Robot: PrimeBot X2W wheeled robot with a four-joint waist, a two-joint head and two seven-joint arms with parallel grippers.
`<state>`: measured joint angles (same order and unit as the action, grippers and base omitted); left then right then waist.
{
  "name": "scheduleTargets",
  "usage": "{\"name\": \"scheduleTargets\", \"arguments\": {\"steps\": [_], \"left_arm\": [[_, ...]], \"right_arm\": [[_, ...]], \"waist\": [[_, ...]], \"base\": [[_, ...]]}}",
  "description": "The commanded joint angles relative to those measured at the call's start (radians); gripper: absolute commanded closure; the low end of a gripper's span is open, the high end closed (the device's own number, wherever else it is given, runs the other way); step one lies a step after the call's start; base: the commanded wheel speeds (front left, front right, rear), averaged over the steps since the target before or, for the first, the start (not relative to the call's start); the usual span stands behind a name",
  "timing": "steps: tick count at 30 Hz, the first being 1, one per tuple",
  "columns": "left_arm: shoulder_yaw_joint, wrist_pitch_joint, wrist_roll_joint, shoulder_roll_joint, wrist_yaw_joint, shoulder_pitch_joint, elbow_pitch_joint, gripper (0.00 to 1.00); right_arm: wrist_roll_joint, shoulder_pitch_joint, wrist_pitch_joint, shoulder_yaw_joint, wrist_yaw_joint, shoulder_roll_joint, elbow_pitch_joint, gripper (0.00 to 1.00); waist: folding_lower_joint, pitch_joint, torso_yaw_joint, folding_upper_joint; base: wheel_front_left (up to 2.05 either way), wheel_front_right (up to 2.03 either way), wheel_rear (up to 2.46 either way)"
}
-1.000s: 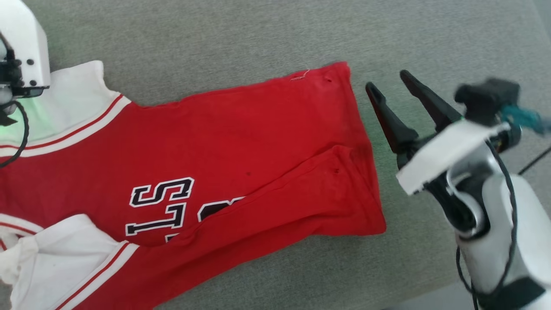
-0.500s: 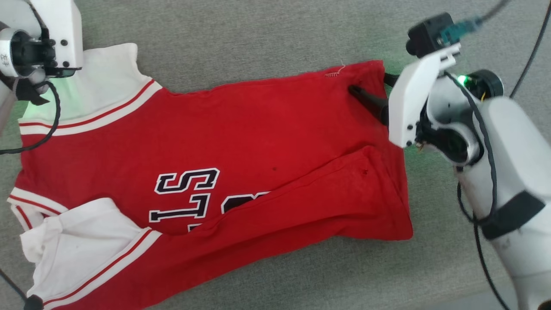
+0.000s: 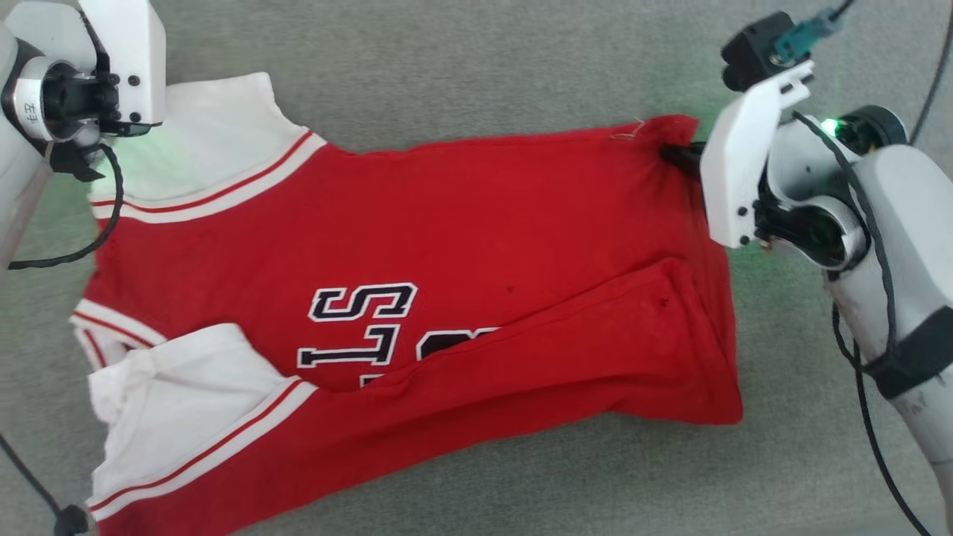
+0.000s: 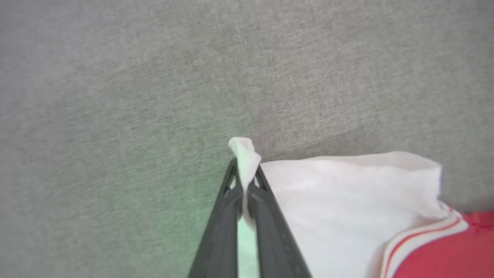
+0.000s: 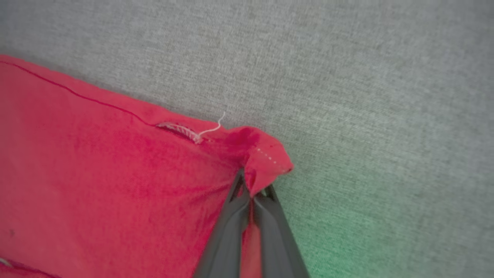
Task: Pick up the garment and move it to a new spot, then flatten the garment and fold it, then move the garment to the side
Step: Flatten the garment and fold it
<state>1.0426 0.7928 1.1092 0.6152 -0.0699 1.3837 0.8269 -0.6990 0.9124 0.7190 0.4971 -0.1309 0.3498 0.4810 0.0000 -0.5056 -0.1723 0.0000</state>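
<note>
Garment spread on grey cloth surface. Left gripper clenched on its white sleeve corner; right gripper clenched on its red hem corner. Black print: sideways "S" and "L" legible, remainder partly fold-covered.

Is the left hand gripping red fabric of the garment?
No, the left hand pinches a white sleeve corner of the garment.

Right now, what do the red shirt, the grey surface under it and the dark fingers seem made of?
The shirt: soft matte knit cloth, probably jersey; it creases and bunches where pinched.
The grey surface: matte woven fabric, heathered; a fine weave shows up close.
The fingers: dark, smooth, faintly shiny, likely moulded plastic, though the look leaves it open.
</note>
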Motion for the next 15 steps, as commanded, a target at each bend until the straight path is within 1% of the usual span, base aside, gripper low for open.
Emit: {"name": "scheduleTargets", "arguments": {"steps": [1, 8, 12, 13, 15], "left_arm": [[0.003, 0.001, -0.007, 0.007, 0.007, 0.002, -0.009, 1.00], [0.018, 0.029, -0.021, 0.040, -0.003, 0.000, -0.094, 1.00], [0.029, 0.051, -0.027, 0.070, -0.027, -0.024, -0.175, 1.00], [0.029, 0.051, -0.027, 0.070, -0.027, -0.024, -0.175, 1.00], [0.032, 0.067, -0.026, 0.093, -0.047, -0.037, -0.227, 1.00]], "right_arm": [[-0.007, -0.033, -0.011, 0.007, 0.000, 0.008, -0.004, 1.00], [-0.009, -0.098, -0.061, -0.030, 0.000, 0.082, -0.084, 1.00], [0.008, -0.142, -0.067, -0.054, 0.000, 0.108, -0.144, 1.00], [0.008, -0.142, -0.067, -0.054, 0.000, 0.108, -0.144, 1.00], [0.015, -0.168, -0.060, -0.069, 0.000, 0.122, -0.179, 1.00]], "waist": [[0.0000, 0.019, 0.017, 0.0000], [0.0000, 0.066, 0.065, 0.0000], [0.0000, 0.092, 0.088, 0.0000], [0.0000, 0.092, 0.088, 0.0000], [0.0000, 0.107, 0.101, 0.0000]], "base": [[0.00, 0.00, 0.00], [0.00, 0.00, 0.00], [0.00, 0.00, 0.00], [0.00, 0.00, 0.00], [0.00, 0.00, 0.00]]}}
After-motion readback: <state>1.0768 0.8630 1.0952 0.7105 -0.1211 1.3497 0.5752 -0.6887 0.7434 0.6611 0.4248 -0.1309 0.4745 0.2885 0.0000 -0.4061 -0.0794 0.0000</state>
